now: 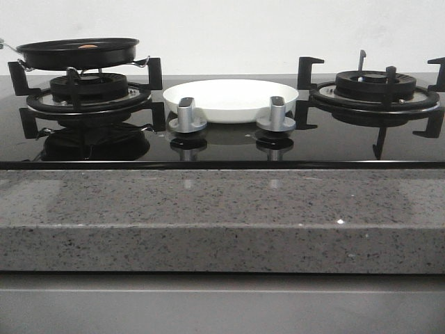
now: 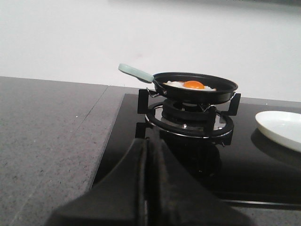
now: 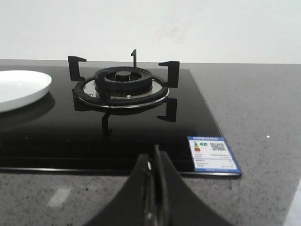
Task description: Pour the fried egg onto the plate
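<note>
The front view looks low and level across a grey stone counter edge (image 1: 222,223) at the black glass hob (image 1: 222,142) and white wall. The left wrist view sits close to the counter, facing the left burner (image 2: 188,120) and black pan (image 2: 197,89). The right wrist view, equally low, faces the right burner (image 3: 120,87). Both wrist views share the plate (image 2: 282,128) between the burners.

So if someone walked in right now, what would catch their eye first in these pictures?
Probably the fried egg, its orange yolk bright inside the black frying pan sitting on the left burner. Next, the white plate, empty, on the glass hob between the two burners, just behind the two silver knobs.
</note>
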`<state>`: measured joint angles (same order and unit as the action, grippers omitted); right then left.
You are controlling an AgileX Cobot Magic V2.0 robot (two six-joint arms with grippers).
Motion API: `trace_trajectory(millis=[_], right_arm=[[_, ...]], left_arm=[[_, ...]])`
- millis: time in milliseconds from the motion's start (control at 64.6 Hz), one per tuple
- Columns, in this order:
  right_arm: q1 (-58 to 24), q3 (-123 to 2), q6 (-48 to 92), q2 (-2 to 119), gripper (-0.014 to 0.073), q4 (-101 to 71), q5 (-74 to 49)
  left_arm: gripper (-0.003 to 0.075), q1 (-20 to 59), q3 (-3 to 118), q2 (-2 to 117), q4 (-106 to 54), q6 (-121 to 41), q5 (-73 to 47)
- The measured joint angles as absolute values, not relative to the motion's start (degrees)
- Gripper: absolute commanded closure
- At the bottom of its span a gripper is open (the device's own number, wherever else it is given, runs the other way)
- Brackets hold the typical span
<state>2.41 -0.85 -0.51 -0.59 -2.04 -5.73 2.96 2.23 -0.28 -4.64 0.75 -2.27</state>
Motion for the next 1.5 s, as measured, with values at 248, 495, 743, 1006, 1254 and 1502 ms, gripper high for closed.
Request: trace_trajectory(millis=[248,495,743,1006,1254,1502], right_arm=[[2.41,-14.98,-0.51,-0.59,0.0662,-2.04,-17.96],[2.41,-29.27,-0.51,6.34,0.0662,-2.04,-29.45],[2.41,-34.04,-0.51,15.14,0.0662,-2.04,-35.50],[2.41,-34.04,-0.51,17.42,0.0659,-2.04,-35.87],[2.41,-34.04,-0.51,17.42,0.0375,-2.04,-35.91],[2.41,-34.04,-0.49,17.42,0.0139,-2.04,-36.66]], left_arm=[[0.0739,2.96,19.77,1.23,-4.64,0.75,-14.20],[0.0739,2.96,34.49,11.85,-4.64,0.75,-29.27],[0.0739,2.96,37.81,17.97,-4.64,0.75,-35.48],[0.0739,2.96,36.66,19.62,-4.64,0.75,-35.49],[0.0494,2.96,36.66,19.62,-4.64,0.75,-35.49],[0.0290,2.96,36.66,19.62,-4.64,0.75,-35.49]])
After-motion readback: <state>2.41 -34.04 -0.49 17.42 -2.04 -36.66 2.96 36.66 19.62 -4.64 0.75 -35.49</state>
